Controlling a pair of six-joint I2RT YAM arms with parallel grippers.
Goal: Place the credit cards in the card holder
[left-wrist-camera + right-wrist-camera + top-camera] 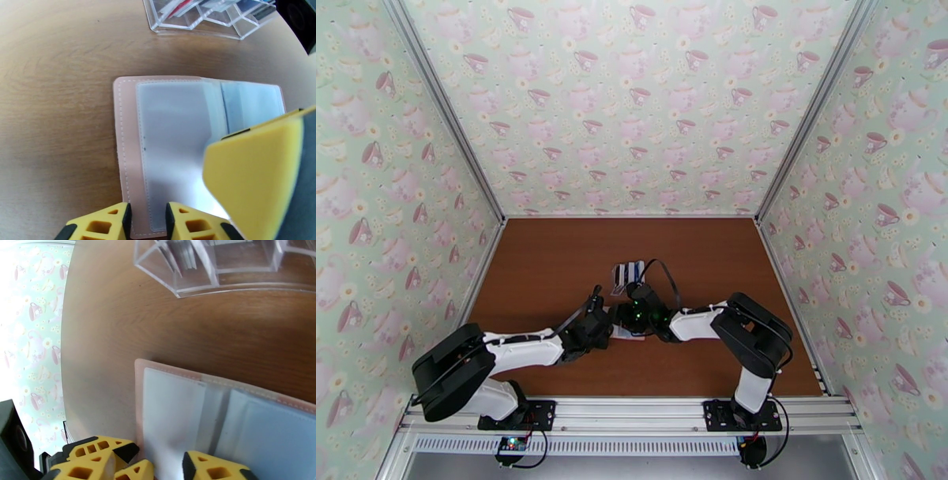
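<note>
In the middle of the overhead view, on the brown wooden table (pixel 553 268), both arms meet head to head over one spot. And underneath them, there it is: the small pink folding wallet (pixel 126 138), lying open and flat. Its pale blue-grey see-through pockets face up, with the stitched pink border on its left side in the left wrist view.

Left gripper (pixel 148 221) is at the bottom edge of that view, jaws parted and clamped on nothing. Its two yellow fingertips sit either side of the line where border meets pocket, right at the wallet's near edge. Are the tips pressing on the wallet? Can't tell from here. At the lower right of the same view, a big yellow finger (pixel 252 177) from the other arm looms over the right-hand pocket.

Over to the right wrist camera: right gripper (pixel 162 471) is at the bottom of frame, jaws apart too, released, with a strip of cloudy pocket showing in the gap. The wallet spreads across the lower right there.

And the thin plastic cards (pixel 185 255)? They stand on edge in the clear plastic slotted rack (pixel 197 27), at the top of both wrist views. It lies beyond the wallet, with bare wood between the two. A teacup-patterned wall (pixel 35 319) glows at far left.
</note>
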